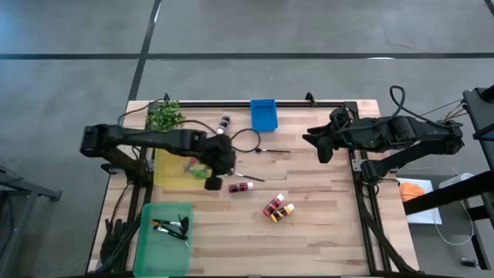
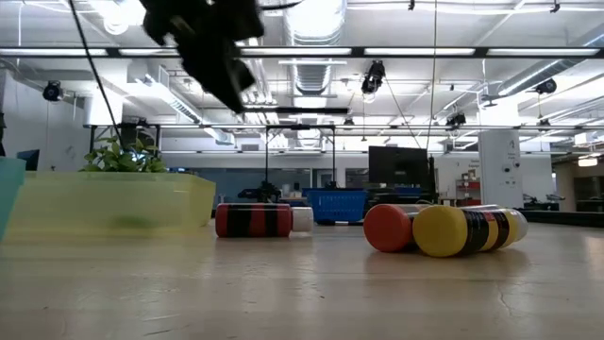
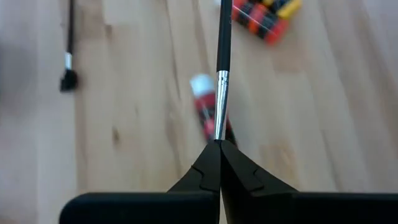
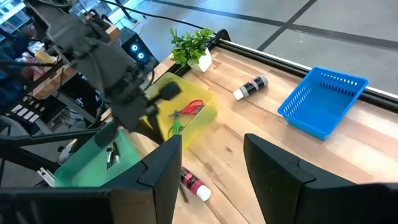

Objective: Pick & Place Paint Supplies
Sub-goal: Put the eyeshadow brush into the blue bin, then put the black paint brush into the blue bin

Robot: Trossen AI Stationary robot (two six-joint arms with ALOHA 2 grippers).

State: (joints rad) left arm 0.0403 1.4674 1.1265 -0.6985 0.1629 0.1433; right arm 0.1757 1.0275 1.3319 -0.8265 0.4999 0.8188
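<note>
My left gripper [image 1: 228, 172] is over the table's middle, just right of the yellow bin [image 1: 166, 174], and is shut on a thin dark paintbrush [image 3: 222, 56]. It hangs high in the low view [image 2: 212, 52]. A red paint bottle [image 1: 241, 186] lies on its side below the brush. A red and a yellow bottle [image 1: 278, 208] lie side by side nearer the front. A black bottle [image 1: 225, 121] lies at the far side. A second brush [image 1: 272, 150] lies mid-table. My right gripper [image 4: 214, 168] is open and empty at the right [image 1: 320, 147]. My left gripper pinches the paintbrush at its silver ferrule end [image 3: 217, 134] between its two shut fingertips [image 3: 208, 165]. The brush sticks out sideways from the fingers, about level, its dark handle [image 3: 224, 31] pointing toward the table's right. It is clear of the table, over the red bottle [image 3: 208, 109].
The yellow bin holds scissors with red and green handles [image 4: 183, 115]. A green bin [image 1: 162, 228] at the front left holds brushes. A blue basket [image 1: 264, 114] and a potted plant [image 1: 164, 116] stand at the far edge. A black cable loop [image 1: 245, 140] hangs from my left arm, over the table.
</note>
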